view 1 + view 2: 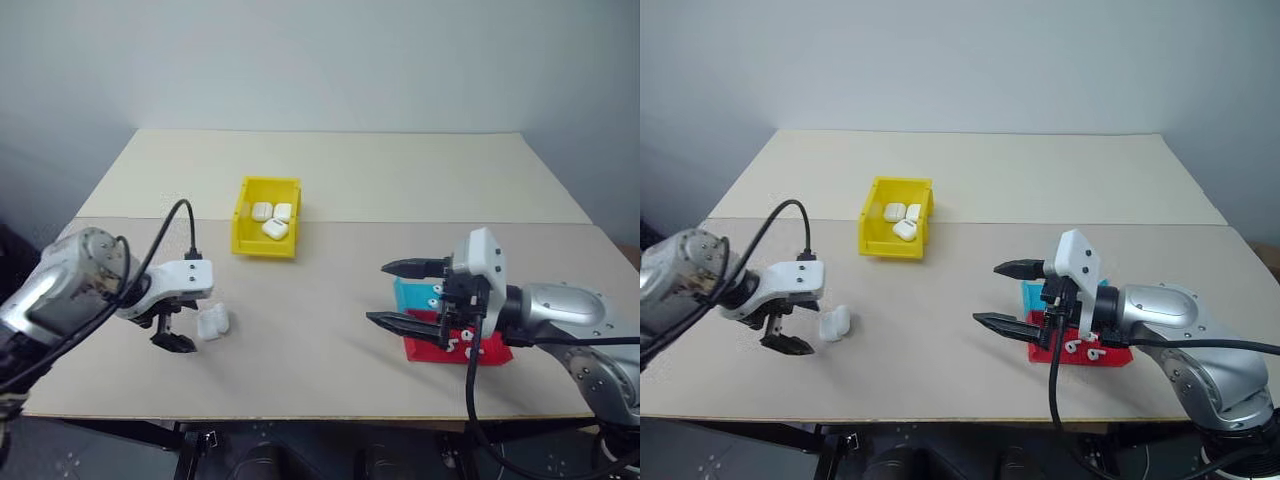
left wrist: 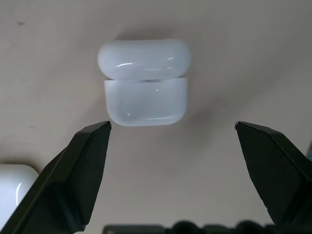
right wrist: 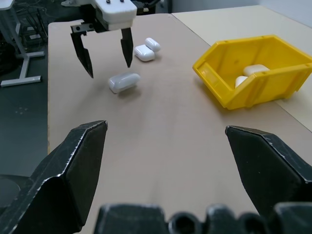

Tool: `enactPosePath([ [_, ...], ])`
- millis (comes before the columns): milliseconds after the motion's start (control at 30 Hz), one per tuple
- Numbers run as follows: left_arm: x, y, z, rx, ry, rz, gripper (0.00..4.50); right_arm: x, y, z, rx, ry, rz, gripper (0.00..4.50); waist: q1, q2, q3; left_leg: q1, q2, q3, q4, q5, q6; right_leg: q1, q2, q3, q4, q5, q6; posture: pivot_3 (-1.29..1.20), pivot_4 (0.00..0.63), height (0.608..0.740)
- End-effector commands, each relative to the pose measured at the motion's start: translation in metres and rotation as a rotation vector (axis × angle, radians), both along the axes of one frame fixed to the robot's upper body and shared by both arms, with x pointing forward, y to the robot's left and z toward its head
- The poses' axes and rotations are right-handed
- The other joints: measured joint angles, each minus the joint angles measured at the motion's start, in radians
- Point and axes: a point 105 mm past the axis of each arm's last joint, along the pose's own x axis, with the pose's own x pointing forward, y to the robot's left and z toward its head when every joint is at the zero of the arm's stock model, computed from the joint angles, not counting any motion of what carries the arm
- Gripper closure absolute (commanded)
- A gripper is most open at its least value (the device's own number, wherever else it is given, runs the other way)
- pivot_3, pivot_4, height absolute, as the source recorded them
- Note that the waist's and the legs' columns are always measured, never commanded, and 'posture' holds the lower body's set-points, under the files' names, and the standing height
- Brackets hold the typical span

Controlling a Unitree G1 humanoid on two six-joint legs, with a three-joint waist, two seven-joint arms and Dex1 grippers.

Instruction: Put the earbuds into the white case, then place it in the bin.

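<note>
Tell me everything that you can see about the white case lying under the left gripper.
The white case is small, rounded and glossy, plastic by its look, with a seam between lid and body. The lid is open, swung back from the body. It lies on its side on the beige table, apart from other white cases nearby. The left gripper hangs over it with fingers open on either side; nothing touches it except the table.

The wide table (image 1: 330, 330) between the yellow bin (image 1: 266, 216) and the red tray (image 1: 430, 348) is bare. A white case (image 1: 212, 322) lies beside the left gripper (image 1: 172, 335), blocking that side.
</note>
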Motion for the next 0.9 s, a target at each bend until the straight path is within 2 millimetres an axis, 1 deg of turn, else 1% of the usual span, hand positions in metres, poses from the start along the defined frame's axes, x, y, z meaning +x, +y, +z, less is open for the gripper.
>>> enactPosePath([
  [33,0.013,0.001,0.004,0.021,-0.057,0.016,0.04,-0.004,0.003,0.008,0.003,-0.047,0.023,0.0,0.0,0.0,0.0,0.0,0.0,0.0,0.0,0.0,0.0,0.0,0.0,0.0,0.0,0.0,0.0,0.0,0.15,0.74],
  [167,0.021,-0.005,0.003,0.007,-0.065,0.011,0.04,-0.006,0.004,0.008,0.003,-0.047,0.026,0.0,-0.001,0.0,0.0,-0.001,0.0,0.0,0.0,0.0,0.0,-0.001,0.0,0.0,0.0,0.0,0.0,0.0,0.15,0.74],
  [267,0.022,-0.011,0.001,-0.013,-0.045,-0.002,0.04,-0.007,0.004,0.008,0.004,-0.046,0.025,0.0,-0.002,0.0,0.0,-0.001,0.0,0.0,0.001,0.0,0.0,0.0,0.0,0.0,0.0,0.0,0.0,0.0,0.15,0.74],
  [467,0.023,-0.008,-0.01,0.041,-0.006,-0.038,0.04,-0.009,0.004,0.007,0.005,-0.044,0.021,0.0,-0.004,0.0,0.0,-0.001,0.0,0.0,0.001,0.0,0.0,0.0,0.0,0.0,0.0,0.0,0.0,0.0,0.15,0.74],
  [633,0.024,-0.002,-0.014,0.071,0.008,-0.049,0.04,-0.011,0.002,0.006,0.004,-0.039,0.014,0.0,-0.004,0.0,0.0,-0.001,0.0,0.0,0.001,0.0,0.0,0.0,0.0,0.0,0.0,0.0,0.0,0.0,0.15,0.74],
  [733,0.026,-0.002,-0.017,0.07,0.009,-0.043,0.04,-0.011,0.002,0.006,0.005,-0.036,0.013,0.0,-0.004,0.0,0.0,0.0,0.0,0.0,0.001,0.0,0.001,0.0,0.0,0.0,0.001,0.0,0.0,0.0,0.15,0.74],
  [900,0.022,-0.003,-0.02,0.07,0.058,-0.063,0.04,-0.011,0.002,0.006,0.004,-0.037,0.012,0.0,-0.004,0.0,0.0,0.001,0.0,0.0,0.002,0.0,0.001,0.001,0.0,0.0,0.001,0.0,0.0,0.0,0.15,0.74],
])
